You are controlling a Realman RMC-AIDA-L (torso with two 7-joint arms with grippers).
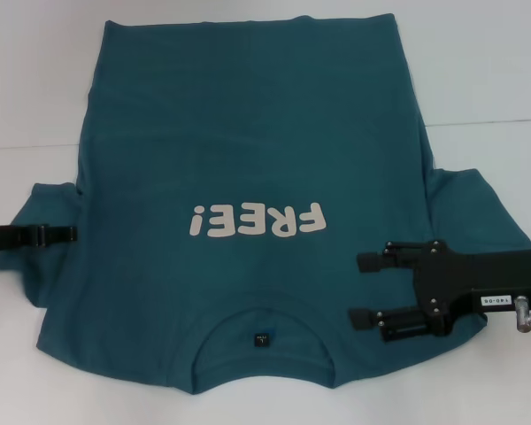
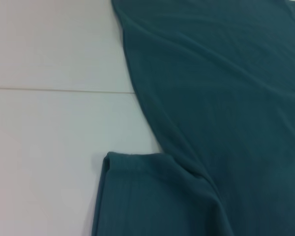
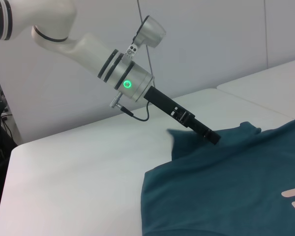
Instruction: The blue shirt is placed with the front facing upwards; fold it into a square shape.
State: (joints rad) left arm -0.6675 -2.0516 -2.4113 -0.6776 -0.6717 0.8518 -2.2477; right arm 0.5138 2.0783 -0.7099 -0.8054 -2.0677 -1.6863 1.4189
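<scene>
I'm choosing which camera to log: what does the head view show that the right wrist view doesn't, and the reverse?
Only the head view shows the right gripper, fingers apart over the shirt, plus the collar label and the full FREE! print. Only the right wrist view shows the left arm's white body. Both show the left gripper at the sleeve.

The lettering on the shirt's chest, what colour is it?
White lettering on the blue shirt; clearest in the head view.

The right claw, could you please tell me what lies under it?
The right claw, open, hovers over the blue shirt near its shoulder beside the collar. Only teal fabric shows beneath; the white table there is covered.
</scene>
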